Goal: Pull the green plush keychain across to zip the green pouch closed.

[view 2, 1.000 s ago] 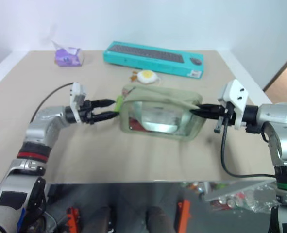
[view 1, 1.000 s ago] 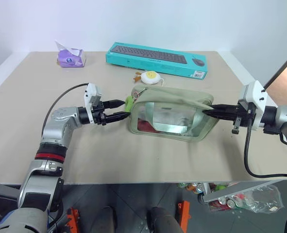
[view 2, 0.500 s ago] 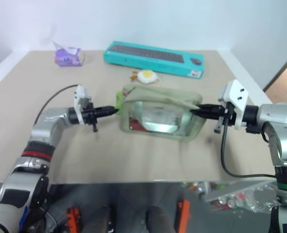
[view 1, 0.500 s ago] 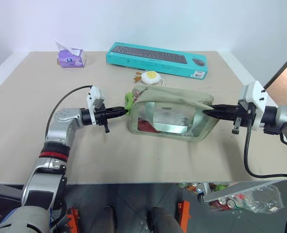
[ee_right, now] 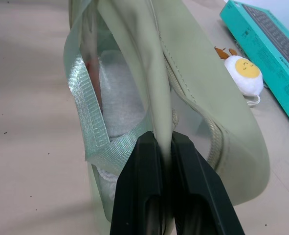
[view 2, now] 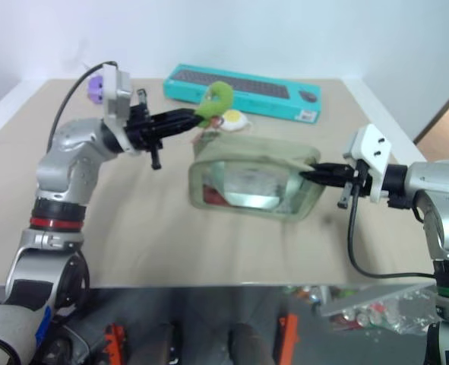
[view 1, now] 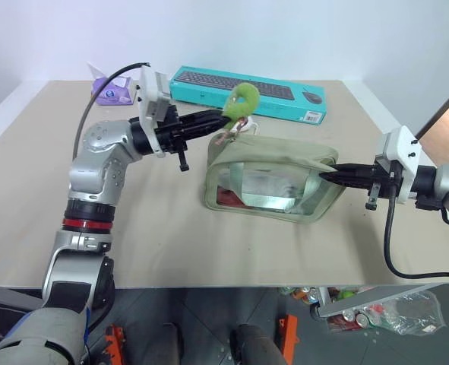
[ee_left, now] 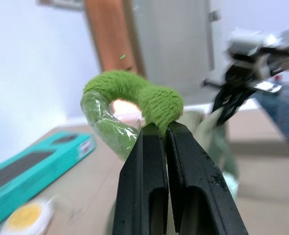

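Green plush keychain (view 1: 241, 101) in left hand (view 1: 222, 122), above green pouch (view 1: 273, 177) corner.

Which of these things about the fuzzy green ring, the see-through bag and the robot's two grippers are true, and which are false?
1. The left gripper pinches the green plush keychain. True.
2. The keychain lies flat on the table. False: it is held up above the green pouch.
3. The right gripper is shut on the pouch's end. True.
4. The keyboard box is purple. False: it is teal.
5. The egg trinket is inside the pouch. False: it lies beside it.
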